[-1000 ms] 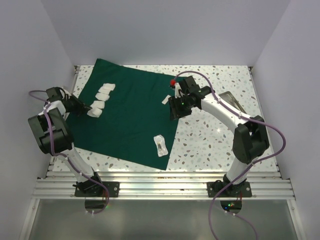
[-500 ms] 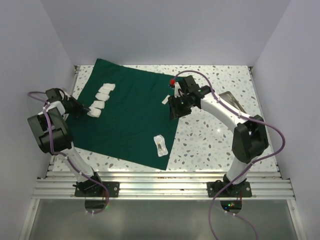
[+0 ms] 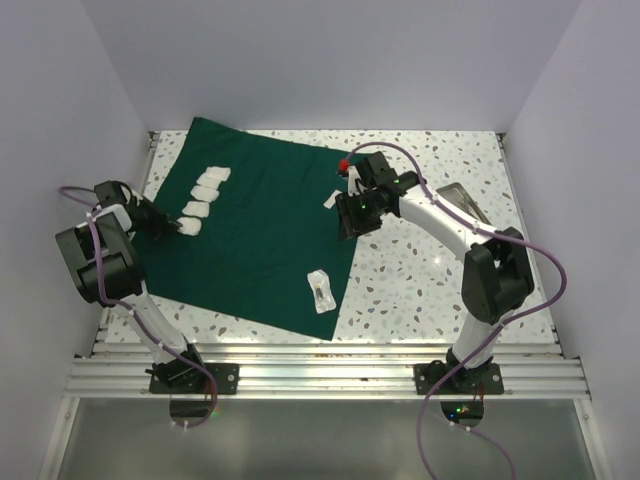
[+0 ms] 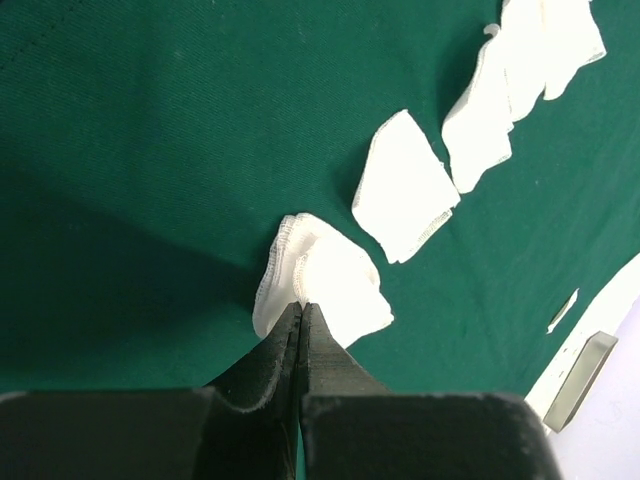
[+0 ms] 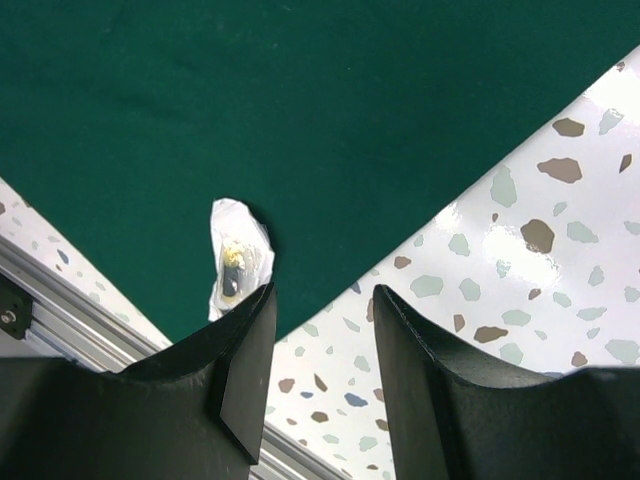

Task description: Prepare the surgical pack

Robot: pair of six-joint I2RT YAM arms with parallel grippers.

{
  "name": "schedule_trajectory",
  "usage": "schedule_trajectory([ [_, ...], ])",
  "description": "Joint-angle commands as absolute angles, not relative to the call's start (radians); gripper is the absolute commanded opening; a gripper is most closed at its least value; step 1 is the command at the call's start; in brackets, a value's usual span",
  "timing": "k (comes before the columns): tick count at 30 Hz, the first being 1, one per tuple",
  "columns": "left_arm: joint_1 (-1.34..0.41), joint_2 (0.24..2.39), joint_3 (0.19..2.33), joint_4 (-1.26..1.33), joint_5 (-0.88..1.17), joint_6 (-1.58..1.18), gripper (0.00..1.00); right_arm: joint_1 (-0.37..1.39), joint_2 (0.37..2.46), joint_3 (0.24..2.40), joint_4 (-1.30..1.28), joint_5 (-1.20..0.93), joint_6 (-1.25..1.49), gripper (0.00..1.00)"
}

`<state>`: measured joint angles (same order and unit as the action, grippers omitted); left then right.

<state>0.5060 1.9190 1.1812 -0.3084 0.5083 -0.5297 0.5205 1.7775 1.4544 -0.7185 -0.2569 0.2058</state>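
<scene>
Lying spread on the bench [image 3: 420,270] — green cloth [image 3: 260,240], left of centre; left pincer [image 4: 301,310] pressed together at the edge of a white pad [image 4: 325,280] — right pincer [image 5: 323,295] spread, empty, over the cloth's right edge.

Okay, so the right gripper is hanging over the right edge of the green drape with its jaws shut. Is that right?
Not quite. The right gripper does hang over the right edge of the green drape, but its jaws are open, with nothing between them. The right wrist view shows the clear gap between the two fingers.
</scene>
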Motion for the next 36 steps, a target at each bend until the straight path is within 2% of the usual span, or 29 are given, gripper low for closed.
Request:
schedule_trajectory([
  [1, 0.522, 1.933, 1.195, -0.285, 0.500, -0.497, 0.03, 0.519, 1.779, 1.499, -0.712, -0.282, 0.206, 0.48],
  [5, 0.522, 1.905, 1.223, -0.333, 0.466, -0.462, 0.19, 0.518, 1.784, 1.502, -0.712, -0.285, 0.209, 0.48],
  [6, 0.522, 1.892, 1.229, -0.344, 0.459, -0.445, 0.28, 0.520, 1.784, 1.502, -0.710, -0.285, 0.209, 0.47],
  [9, 0.522, 1.868, 1.256, -0.379, 0.417, -0.422, 0.41, 0.520, 1.786, 1.500, -0.707, -0.293, 0.215, 0.47],
  [18, 0.525, 1.879, 1.322, -0.411, 0.366, -0.377, 0.61, 0.520, 1.778, 1.488, -0.703, -0.302, 0.218, 0.47],
  [25, 0.525, 2.043, 1.408, -0.443, 0.601, -0.316, 0.61, 0.520, 1.769, 1.474, -0.700, -0.301, 0.215, 0.47],
  [34, 0.523, 2.108, 1.413, -0.469, 0.643, -0.276, 0.57, 0.519, 1.775, 1.480, -0.699, -0.304, 0.213, 0.47],
  [36, 0.523, 2.106, 1.396, -0.472, 0.637, -0.275, 0.53, 0.520, 1.776, 1.483, -0.698, -0.304, 0.213, 0.47],
])
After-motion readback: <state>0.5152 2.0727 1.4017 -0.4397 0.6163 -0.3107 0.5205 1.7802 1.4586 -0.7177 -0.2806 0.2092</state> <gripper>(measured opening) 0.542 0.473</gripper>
